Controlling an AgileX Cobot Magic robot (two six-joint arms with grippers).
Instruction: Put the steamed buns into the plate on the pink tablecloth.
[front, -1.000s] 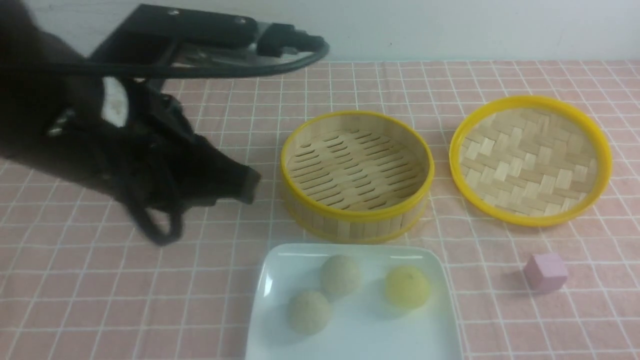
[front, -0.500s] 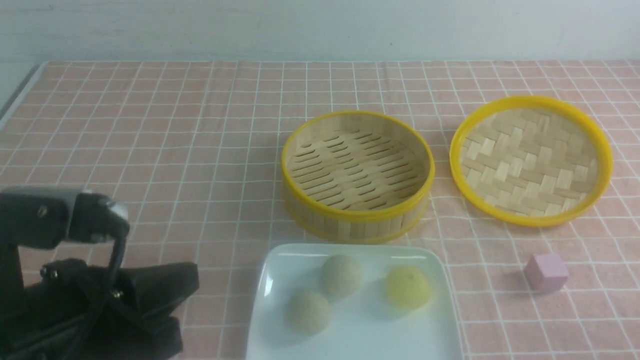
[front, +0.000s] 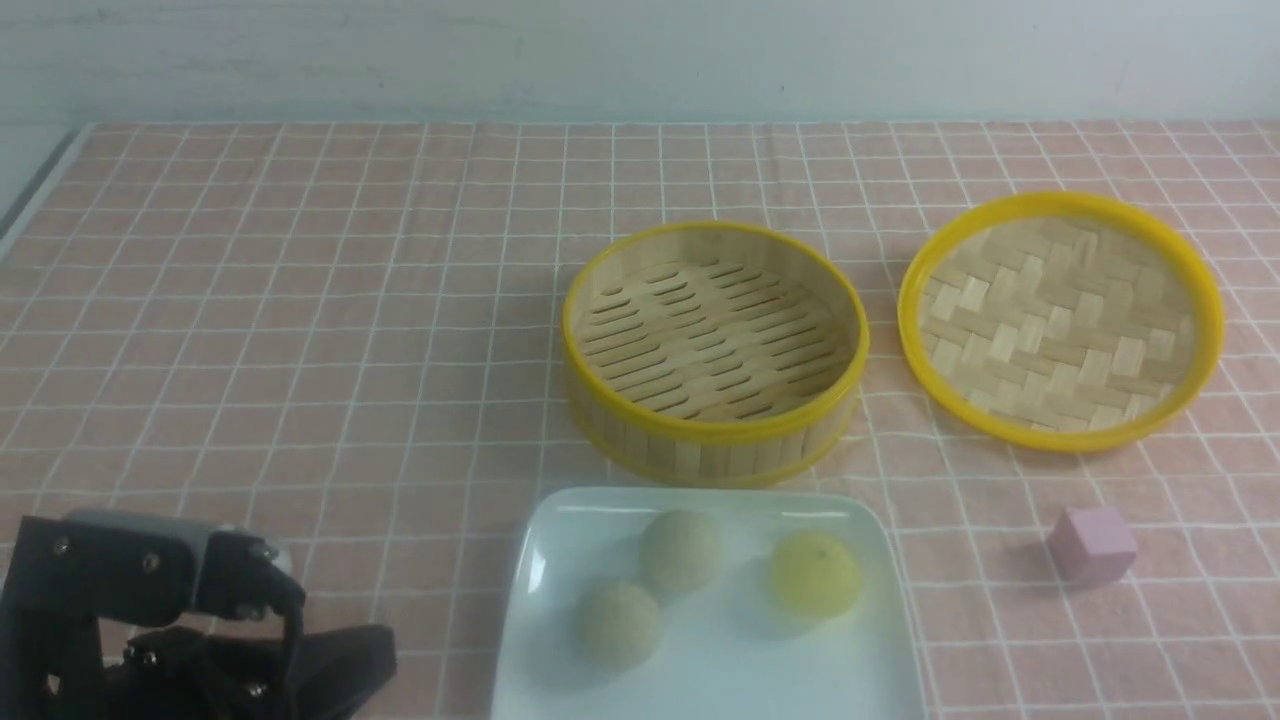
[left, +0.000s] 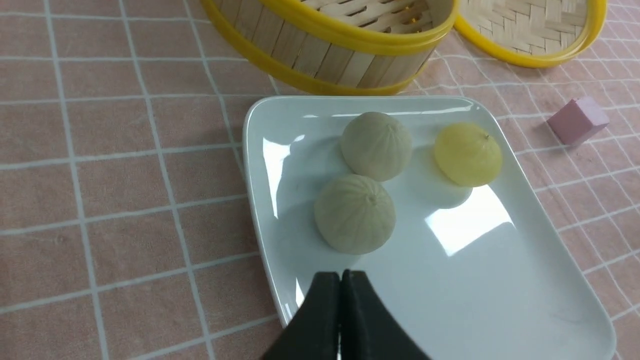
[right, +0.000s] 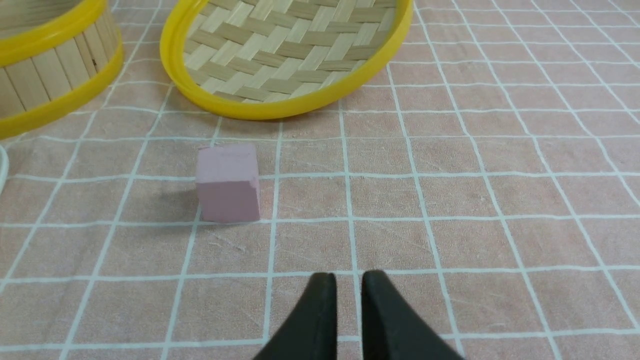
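Observation:
Three steamed buns lie in the white square plate on the pink tablecloth: two pale beige ones and a yellow one. The left wrist view shows the same buns beyond my left gripper, which is shut and empty over the cloth left of the plate. In the front view the left arm sits low at the near left, apart from the plate. My right gripper hovers over bare cloth, its jaws slightly apart and holding nothing.
An empty bamboo steamer basket stands just behind the plate. Its woven lid lies to the right. A small pink cube rests on the cloth right of the plate, ahead of the right gripper.
The left arm has dropped from high over the middle left down to the near left corner, away from the plate. The buns, the plate and the basket have not moved.

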